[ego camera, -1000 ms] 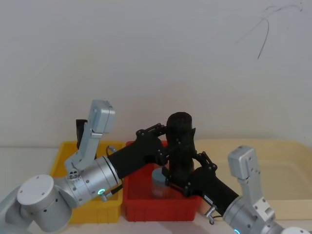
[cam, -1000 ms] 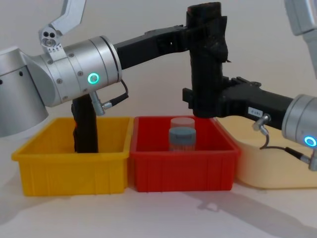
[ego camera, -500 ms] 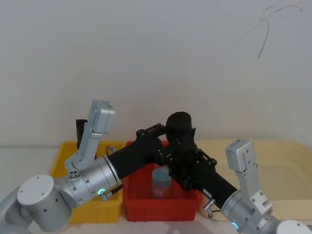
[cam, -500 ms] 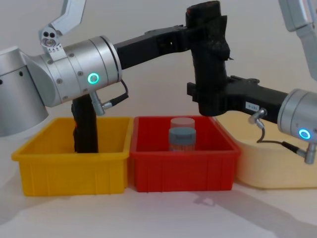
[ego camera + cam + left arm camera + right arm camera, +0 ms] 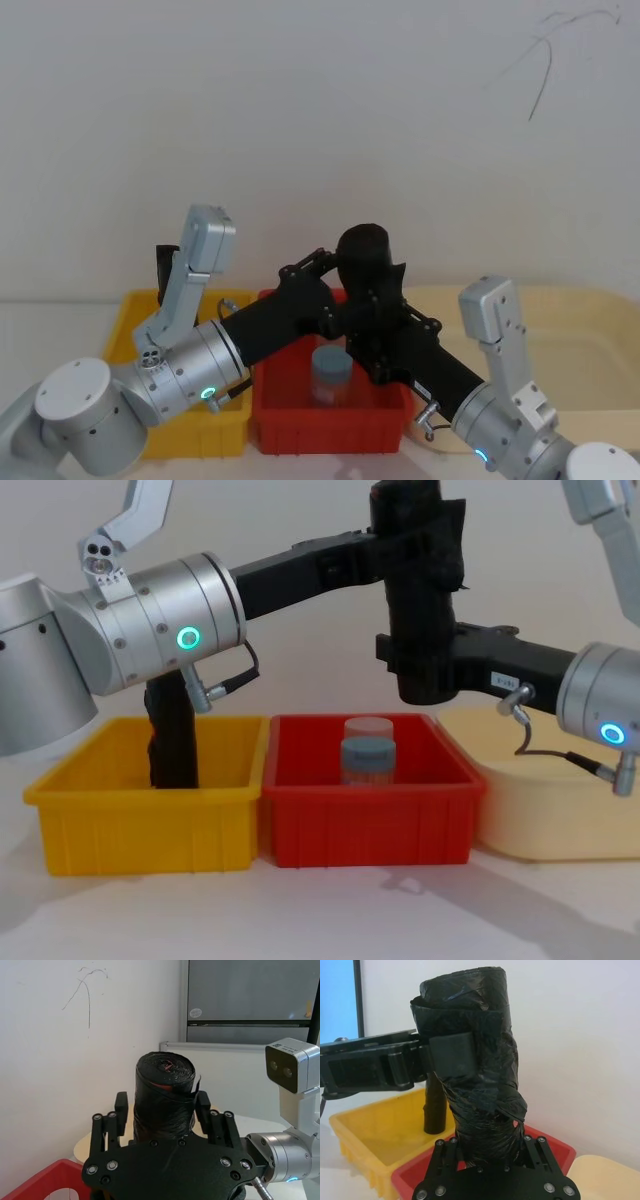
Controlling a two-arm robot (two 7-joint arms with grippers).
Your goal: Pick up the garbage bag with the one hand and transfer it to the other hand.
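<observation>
Clear gap btw garbage bag, jar below.

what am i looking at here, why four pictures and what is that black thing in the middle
This is a robot with two arms. The pictures show one moment from four cameras: its head, looking down; its chest, looking across the table; and each wrist. The left arm, green light, has its jaws open around a rolled black bag near its top; the right arm, blue light, has its jaws shut on the lower part. The bag hangs in the air above a red bin with a jar in it. Beside it stand a yellow bin holding a black upright piece, and a cream tray.
</observation>
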